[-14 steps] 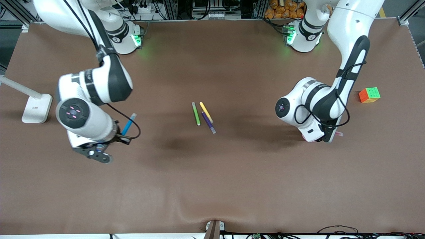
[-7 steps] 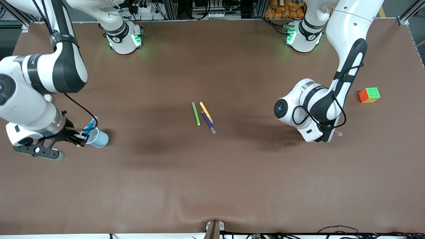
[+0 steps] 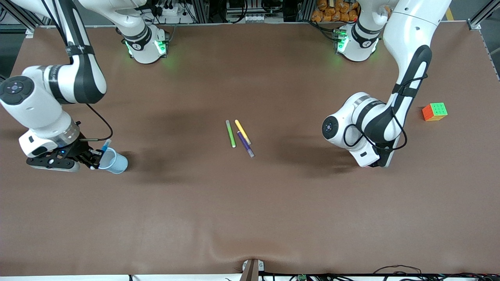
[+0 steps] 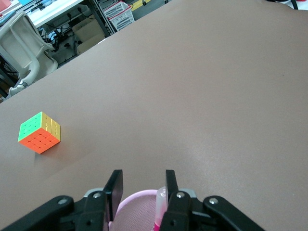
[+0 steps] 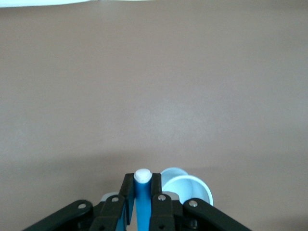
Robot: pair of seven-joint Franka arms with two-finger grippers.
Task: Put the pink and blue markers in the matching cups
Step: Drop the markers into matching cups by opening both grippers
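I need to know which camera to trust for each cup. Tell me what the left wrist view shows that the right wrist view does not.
Only the left wrist view shows the pink cup just below the left tool, whose jaws stand apart with the pink marker against one of them, over the cup. It also shows the colour cube on the table.

Only the right wrist view shows the right tool shut on the blue marker, beside the light blue cup.

Both show bare brown tabletop and a tool with a marker at its matching cup.

Five slim felt-tip pens: one blue, one pink, one green, one yellow, one dark purple, two small plastic cups, light blue and pale pink, one multicoloured puzzle cube
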